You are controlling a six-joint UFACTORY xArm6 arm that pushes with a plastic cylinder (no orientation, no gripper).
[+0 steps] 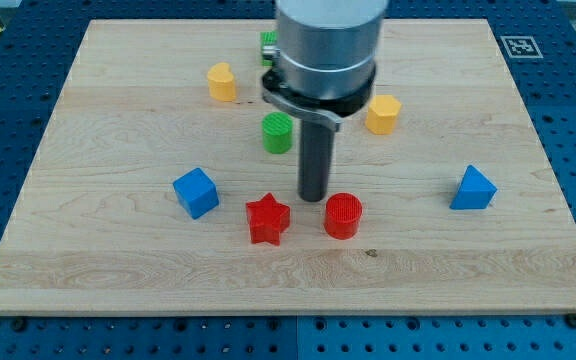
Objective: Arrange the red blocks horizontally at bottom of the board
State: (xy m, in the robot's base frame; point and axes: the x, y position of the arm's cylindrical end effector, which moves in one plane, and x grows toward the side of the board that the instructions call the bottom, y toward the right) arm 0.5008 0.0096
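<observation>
Tip: my tip (314,197) is down on the desk (118,270), planted just above the gap between the two reds, a touch nearer the cylinder.
Claw: none on this rig, only a plain dark rod, so nothing spreads or pinches here.
Red star: the red star block (267,219) sits low and centre, just left of and below my tip, not touching it as far as I can tell.
Red cylinder: the red cylinder (343,215) stands upright just right of and below my tip, close beside the star with a small gap between.
Row: and look at that, the two reds lie nearly level already, side by side, though there's bare wood below them.
Handling: small stiff blocks, light by the look of them, likely to slide easily on the smooth wood. The cylinder's round wall may roll off a glancing push, so meet it square through its middle. The star's points can catch and spin it; pressing into a notch or dead centre should keep it straight.
Where to push: from their upper sides, driving toward the view's bottom.
Bystanders: blue cube (196,192) off to the left, blue block (474,188) far right, green cylinder (277,132) above my tip, two yellow blocks (222,82) and (382,114) higher up, a green block (267,45) half hidden behind the arm.
Risk: the blue cube is near the star; a leftward shove could clip it.
</observation>
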